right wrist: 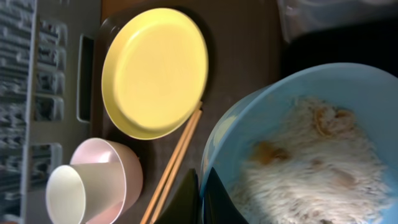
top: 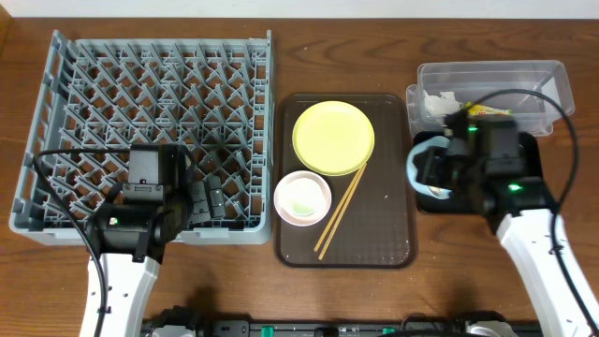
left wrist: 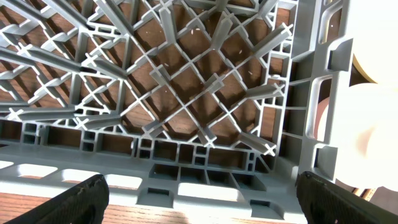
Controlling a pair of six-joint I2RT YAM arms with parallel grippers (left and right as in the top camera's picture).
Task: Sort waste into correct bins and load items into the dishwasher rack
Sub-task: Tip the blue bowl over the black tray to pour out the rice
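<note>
right gripper point(right wrist: 202, 180) pinches the blue bowl point(right wrist: 249, 118) at its 9 o'clock rim, rice scraps point(right wrist: 311, 162) inside; black tray point(top: 531, 150) lies beneath, clear tub point(top: 552, 80) at 12. left gripper point(left wrist: 211, 199) wide open, empty.

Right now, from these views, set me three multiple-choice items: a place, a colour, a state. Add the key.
1. The chopsticks lie: A in the dishwasher rack; B on the brown tray beside the white bowl; C in the clear tub.
2. The plate is: A yellow; B red; C black.
3. The right gripper is: A open over the plate; B shut on the chopsticks; C shut on the light blue bowl's rim.
Key: 1 B, overhead shows them on the tray; 2 A, yellow in both views; 3 C, the right wrist view shows its fingers closed at the rim.
</note>
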